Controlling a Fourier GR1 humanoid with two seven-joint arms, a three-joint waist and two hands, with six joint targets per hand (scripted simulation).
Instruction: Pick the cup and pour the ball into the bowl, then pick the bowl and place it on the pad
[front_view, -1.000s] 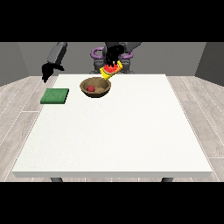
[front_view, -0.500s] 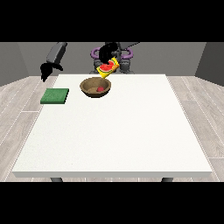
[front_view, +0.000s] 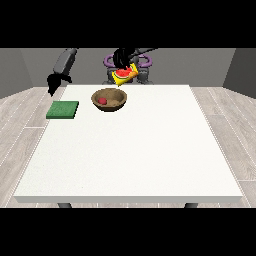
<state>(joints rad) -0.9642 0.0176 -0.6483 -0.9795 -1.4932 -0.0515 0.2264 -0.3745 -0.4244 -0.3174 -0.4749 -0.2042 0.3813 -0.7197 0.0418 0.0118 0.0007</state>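
Robot hand at the view's right (front_view: 120, 59) grips the yellow cup (front_view: 124, 76), tilted in the air above the bowl (front_view: 109, 99). Inside the bowl lies the red ball (front_view: 102, 101). Robot hand at the view's left (front_view: 53, 82) hangs over the green pad (front_view: 63, 109) on the worktop (front_view: 130, 150); its fingers I cannot tell.

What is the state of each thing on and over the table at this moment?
Cup: tilted, held in the air behind the bowl.
Ball: lying inside the bowl.
Bowl: upright on the table, beside the pad, not on it.
Pad: flat at the table's edge, nothing on it.
Hand at the view's right: curled round the cup.
Hand at the view's left: hanging above the pad, holding nothing.
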